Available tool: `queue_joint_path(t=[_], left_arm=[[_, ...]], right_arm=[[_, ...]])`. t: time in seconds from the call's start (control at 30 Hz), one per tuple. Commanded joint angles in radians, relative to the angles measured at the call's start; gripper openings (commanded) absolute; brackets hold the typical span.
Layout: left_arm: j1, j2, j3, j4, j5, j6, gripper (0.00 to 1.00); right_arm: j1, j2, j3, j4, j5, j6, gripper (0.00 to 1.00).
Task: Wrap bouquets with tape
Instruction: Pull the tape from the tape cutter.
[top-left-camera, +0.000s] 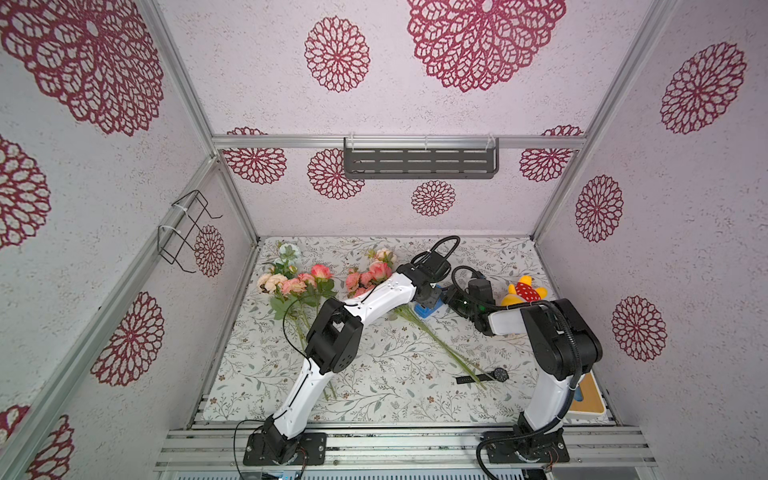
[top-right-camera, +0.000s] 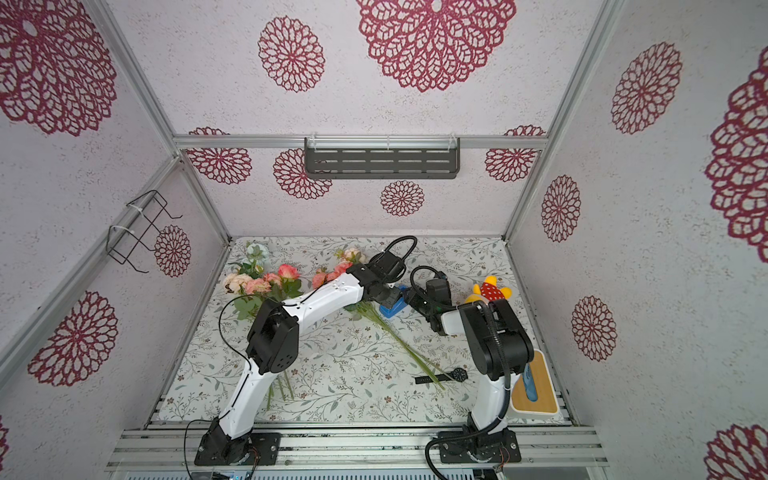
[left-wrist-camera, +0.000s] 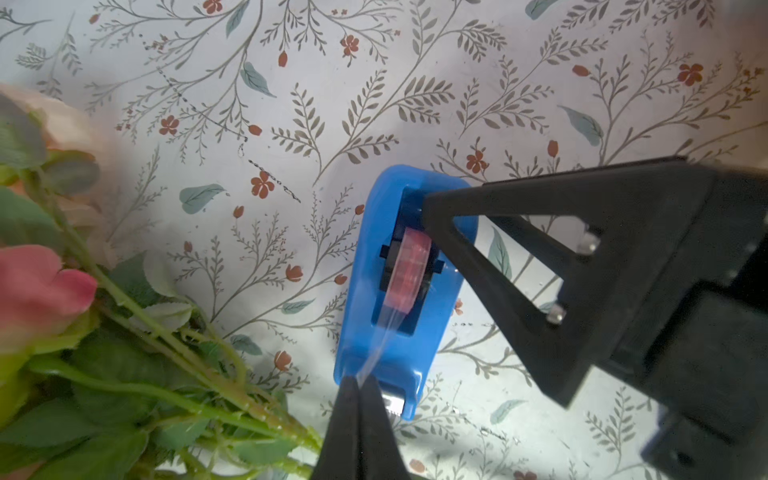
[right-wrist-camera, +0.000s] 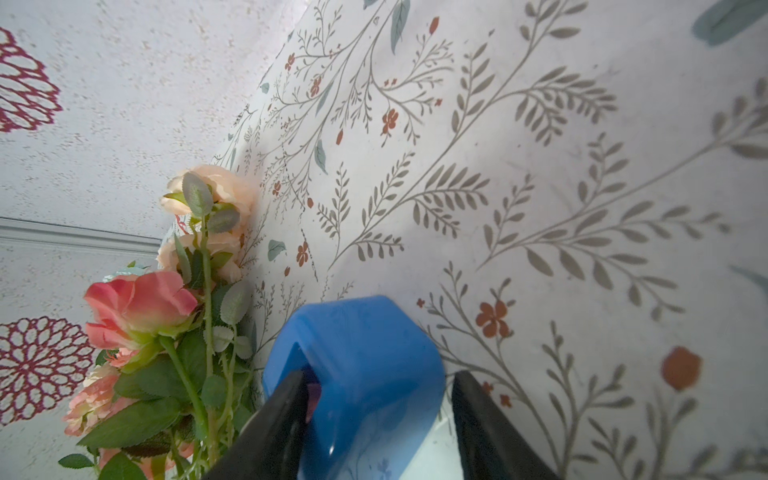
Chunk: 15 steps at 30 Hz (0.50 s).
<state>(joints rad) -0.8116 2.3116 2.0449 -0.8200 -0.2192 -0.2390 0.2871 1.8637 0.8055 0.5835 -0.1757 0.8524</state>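
Zero bouquets, at ten and twelve o'clock, look wrapped; my left gripper pinches the tape end, right gripper spread astride the dispenser.

No lettering you can read anywhere, blue tape dispenser plain, wristwatch face too small for you to make out.

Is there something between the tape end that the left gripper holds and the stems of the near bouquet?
Nothing visible. The left gripper pinches the tape at the dispenser; only bare table lies between it and the stems.
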Motion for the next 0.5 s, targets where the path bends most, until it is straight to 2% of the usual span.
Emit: queue_joint_path(t=[0.0, 0.13, 0.33, 0.47], left_arm=[[-0.029, -0.027, 0.022, -0.124, -0.041, -0.027, 0.00], [-0.051, -0.038, -0.007, -0.157, -0.076, -0.049, 0.00], [-0.069, -0.008, 0.063, -0.311, -0.111, -0.095, 0.00], [-0.086, -0.028, 0.020, -0.341, -0.114, -0.117, 0.00]], right_arm=[[0.011, -0.004, -0.035, -0.151, 0.034, -0.054, 0.58], [0.020, -0.007, -0.044, -0.155, 0.033, -0.049, 0.58], [0.018, 0.010, -0.047, -0.152, 0.035, -0.040, 0.57], [0.017, 0.014, -0.033, -0.161, 0.035, -0.039, 0.57]])
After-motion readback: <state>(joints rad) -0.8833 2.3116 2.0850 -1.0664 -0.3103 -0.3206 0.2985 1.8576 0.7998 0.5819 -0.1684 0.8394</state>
